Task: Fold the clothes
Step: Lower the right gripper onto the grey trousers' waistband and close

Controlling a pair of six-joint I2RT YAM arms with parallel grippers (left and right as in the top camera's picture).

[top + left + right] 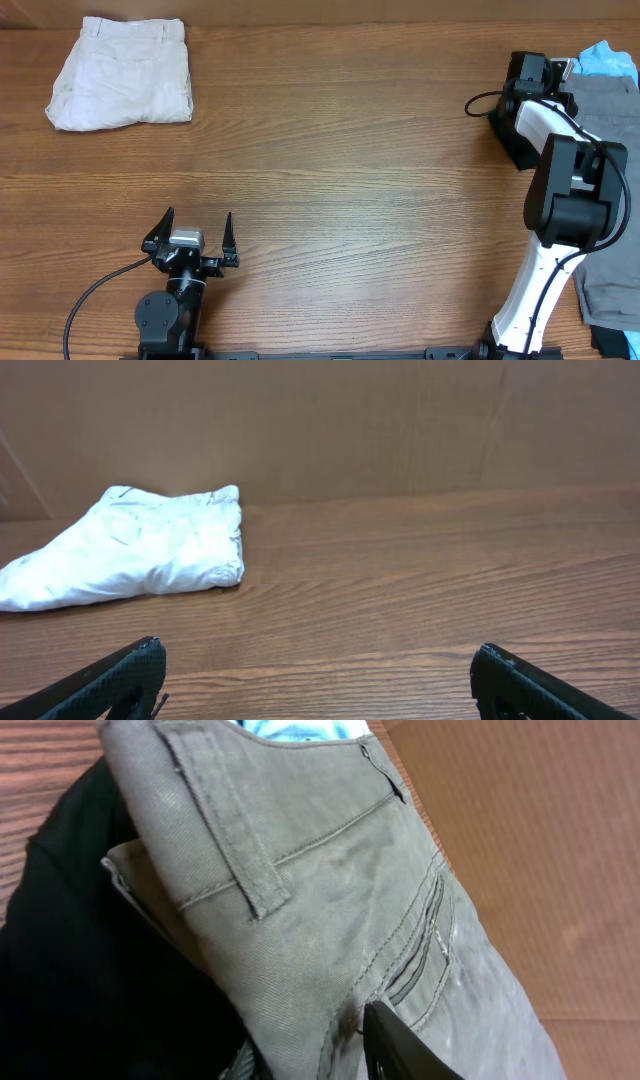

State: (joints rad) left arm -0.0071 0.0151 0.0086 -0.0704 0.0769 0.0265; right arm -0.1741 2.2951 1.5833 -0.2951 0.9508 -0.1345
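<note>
Lying folded in the far-left corner of the brown wood-grain desk [350,150] is a pair of cream cotton shorts [120,72], flat and apart from both arms. The left gripper [195,235] hovers near the desk's near edge, left of its middle, with its black fingers spread wide and nothing between them.

At the right edge, a heap of clothes runs from the far-right corner toward the near one: medium-grey cotton shorts with a belt loop and welt pocket [600,110], a light blue tee [608,58] peeking out at the far end, and a black tee [80,970] under the grey cloth. The right gripper [548,72] sits at the heap's far end. One dark finger [400,1045] presses against the grey fabric by the welt pocket, but the other is hidden, so its grip cannot be told.
</note>
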